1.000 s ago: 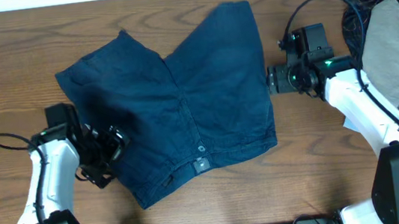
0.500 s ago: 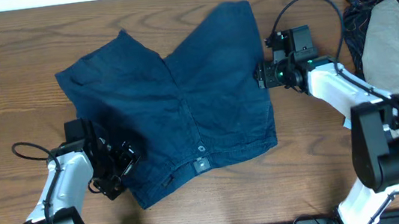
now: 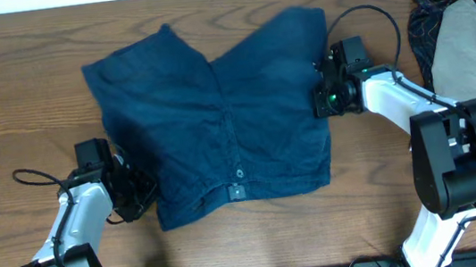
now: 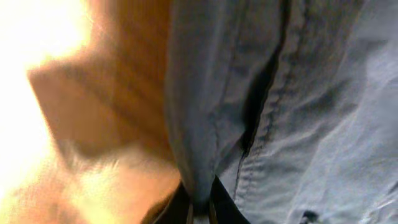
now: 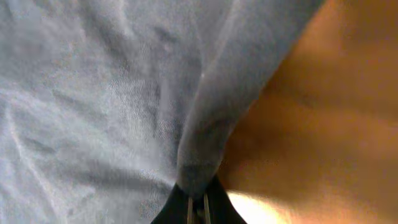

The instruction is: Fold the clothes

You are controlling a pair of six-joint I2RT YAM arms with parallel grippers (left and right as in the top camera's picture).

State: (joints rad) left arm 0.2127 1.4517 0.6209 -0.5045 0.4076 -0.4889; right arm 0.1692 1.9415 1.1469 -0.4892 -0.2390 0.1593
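Shorts [image 3: 219,127]: spread on desk [image 3: 19,104], waistband toward me, legs pointing away.
My left fingers [image 3: 140,195]: pinching waistband end.
My right fingers [image 3: 321,99]: pinching leg's side edge.

Bare table [image 3: 19,104] lies left of the shorts [image 3: 218,118]; piled garments [image 3: 470,44] crowd the right edge.

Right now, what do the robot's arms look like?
The left arm and right arm are white tubes with black joints. The left claw and right claw are black. Thin black cables loop off each, and a green light glows by the right claw.
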